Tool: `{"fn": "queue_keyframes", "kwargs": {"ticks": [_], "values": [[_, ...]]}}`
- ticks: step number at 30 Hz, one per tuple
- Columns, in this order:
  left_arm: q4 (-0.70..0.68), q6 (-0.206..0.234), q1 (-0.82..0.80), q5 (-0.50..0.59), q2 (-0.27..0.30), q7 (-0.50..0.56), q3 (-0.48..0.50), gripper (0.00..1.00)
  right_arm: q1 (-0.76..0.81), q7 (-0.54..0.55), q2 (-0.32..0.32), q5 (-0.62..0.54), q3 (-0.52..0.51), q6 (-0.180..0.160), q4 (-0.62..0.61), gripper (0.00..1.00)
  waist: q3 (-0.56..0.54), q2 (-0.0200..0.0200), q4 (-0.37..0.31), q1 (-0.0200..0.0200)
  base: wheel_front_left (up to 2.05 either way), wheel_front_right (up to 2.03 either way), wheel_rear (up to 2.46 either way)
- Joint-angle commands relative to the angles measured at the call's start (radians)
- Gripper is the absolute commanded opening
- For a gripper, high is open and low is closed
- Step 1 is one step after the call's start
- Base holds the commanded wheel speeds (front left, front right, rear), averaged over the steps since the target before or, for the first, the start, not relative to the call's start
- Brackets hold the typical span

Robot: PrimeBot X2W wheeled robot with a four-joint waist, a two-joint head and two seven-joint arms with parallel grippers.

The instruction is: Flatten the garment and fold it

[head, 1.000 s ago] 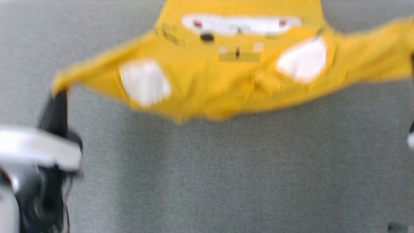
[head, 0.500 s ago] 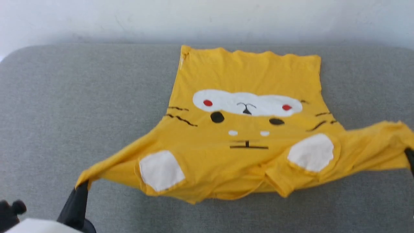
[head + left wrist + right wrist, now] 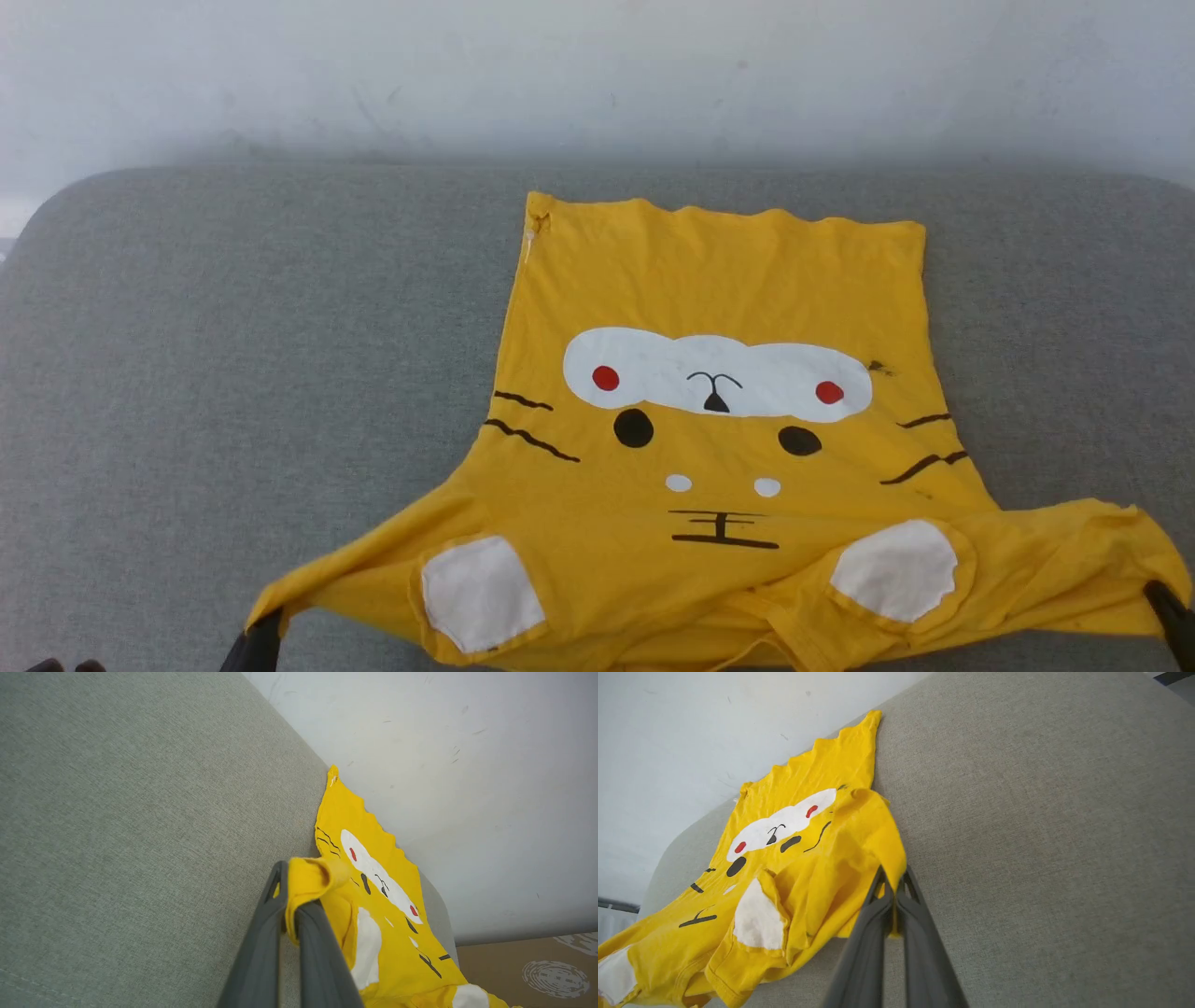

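Head view takes in a wide grey woven-fabric cushion (image 3: 233, 373) running back to a plain white wall (image 3: 597, 84). On the cushion's middle and right lies the bright yellow cotton T-shirt with a cartoon face (image 3: 719, 280), print up, its hem toward the cushion's far edge and its collar end at the near edge.

A second ago the T-shirt showed only as a blur, pulled taut between the arms. Now it is sharp and its body rests smooth on the cushion. The whole picture has also slid downward, which is the camera moving, though the cloth was also drawn toward the near edge. The spreading looks largely done, though the collar end near the cushion's front edge stays rumpled, so folding seems premature.

The left gripper (image 3: 254, 644), at the cushion's near left, has its dark fingers pinched tight on the left sleeve tip. The right gripper (image 3: 1172, 611), at the cushion's near right, is likewise clamped on the right sleeve end.
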Motion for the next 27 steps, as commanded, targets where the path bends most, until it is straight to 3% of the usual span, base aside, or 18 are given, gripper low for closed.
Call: {"fn": "queue_keyframes", "kwargs": {"ticks": [1, 12, 22, 23, 24, 25, 27], "values": [[0.011, -0.009, -0.008, 0.005, -0.004, -0.009, -0.008, 0.00, 0.005, -0.007, 0.003, -0.032, 0.008, -0.001, 0.011, 0.00, 0.010, -0.0002, 0.005, 0.0000, 0.00, 0.00, 0.00], [0.110, 0.023, -0.160, 0.114, 0.021, 0.020, -0.111, 0.00, -0.079, -0.079, 0.001, -0.322, 0.154, -0.001, 0.175, 0.00, 0.077, -0.0002, 0.027, 0.0000, 0.00, 0.00, 0.00], [0.138, 0.057, -0.226, 0.200, 0.042, 0.035, -0.162, 0.00, -0.174, -0.194, -0.021, -0.367, 0.248, -0.001, 0.441, 0.00, 0.110, -0.0002, 0.032, 0.0000, 0.00, 0.00, 0.00], [0.134, 0.062, -0.226, 0.206, 0.045, 0.036, -0.161, 0.00, -0.179, -0.204, -0.023, -0.366, 0.252, -0.001, 0.458, 0.18, 0.110, -0.0002, 0.032, 0.0000, 0.00, 0.00, 0.00], [0.128, 0.066, -0.224, 0.213, 0.050, 0.038, -0.161, 0.00, -0.182, -0.213, -0.027, -0.365, 0.255, -0.001, 0.469, 0.42, 0.110, -0.0002, 0.033, 0.0000, 0.00, 0.00, 0.00], [0.122, 0.069, -0.220, 0.217, 0.052, 0.040, -0.162, 0.00, -0.183, -0.217, -0.028, -0.360, 0.252, -0.001, 0.473, 1.00, 0.109, -0.0002, 0.034, 0.0000, 0.00, 0.00, 0.00], [0.107, 0.074, -0.209, 0.222, 0.055, 0.044, -0.165, 0.00, -0.177, -0.210, -0.028, -0.342, 0.238, -0.001, 0.452, 1.00, 0.107, -0.0002, 0.037, 0.0000, 0.00, 0.00, 0.00]]}}
